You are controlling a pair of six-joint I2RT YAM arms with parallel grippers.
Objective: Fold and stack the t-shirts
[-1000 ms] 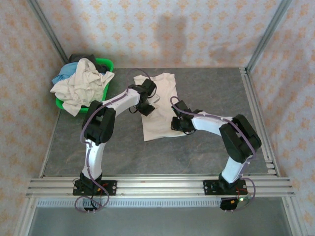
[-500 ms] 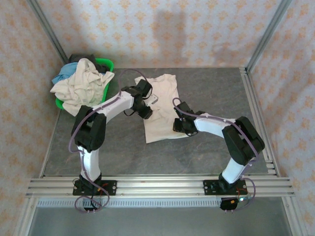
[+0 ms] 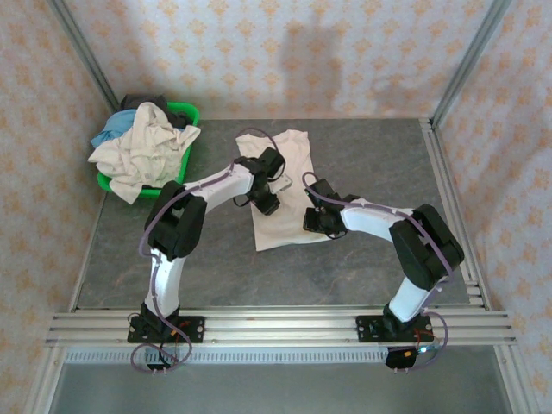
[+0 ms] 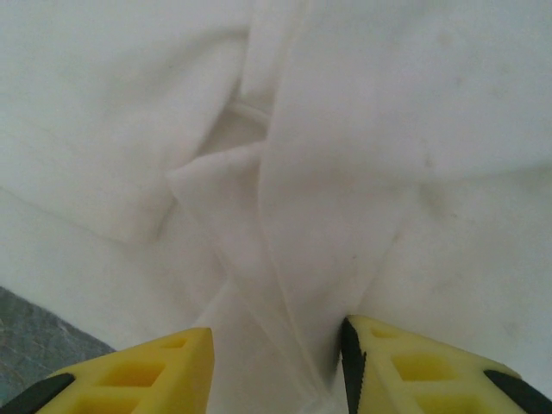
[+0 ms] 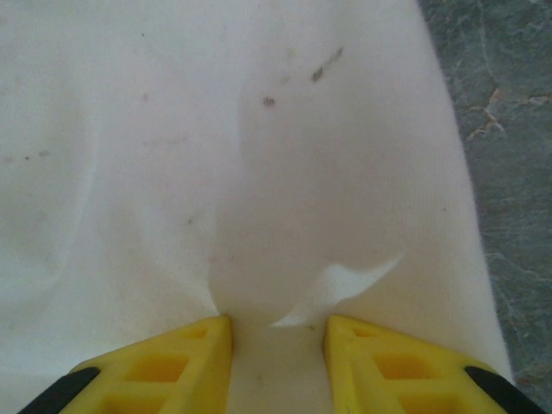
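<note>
Left end effector (image 4: 278, 345) spread, down on white shirt (image 3: 293, 155), cloth ridge between fingers. Right end effector (image 5: 278, 332) narrower, pucker between; grip cannot tell; tabletop (image 5: 509, 129) to its right

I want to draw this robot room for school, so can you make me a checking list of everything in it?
Surface: grey stone-look table.
Job's things: white t-shirt lying creased on the table; heap of shirts, white, blue and dark, piled in the basket.
Clutter: green basket at the far left corner, overfull.
Grippers: left claw with fingers apart over a fold in the white t-shirt; right claw with fingers apart on its near right part.
Cables: purple cables loop off both arms.
Surroundings: patterned walls, metal frame posts.
</note>
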